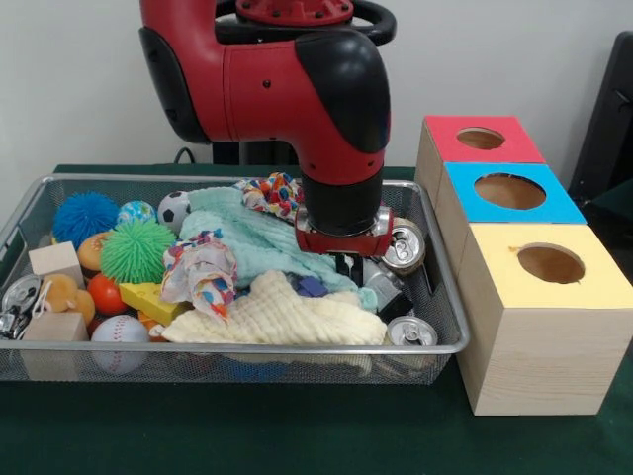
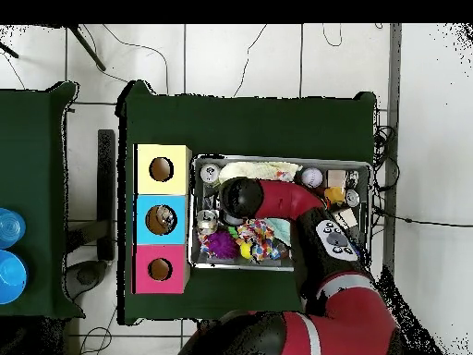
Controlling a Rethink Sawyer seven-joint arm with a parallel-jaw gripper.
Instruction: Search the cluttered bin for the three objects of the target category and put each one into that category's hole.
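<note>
Two cans (image 1: 405,246) flank fingers hidden among clutter.

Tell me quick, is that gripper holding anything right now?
Gripper: cannot be told. It is down among the cloths and cans in the bin, its tips hidden.

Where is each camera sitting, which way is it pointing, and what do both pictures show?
Front view: sits across the table, faces the robot and wire bin; the red arm comes down over the cloths, wrist end low in the bin.
Overhead view: sits above, looks straight down; the arm reaches up from the bottom edge into the bin.
Shared: bin, arm, and the red, blue and yellow boxes, turned half round between views.
</note>
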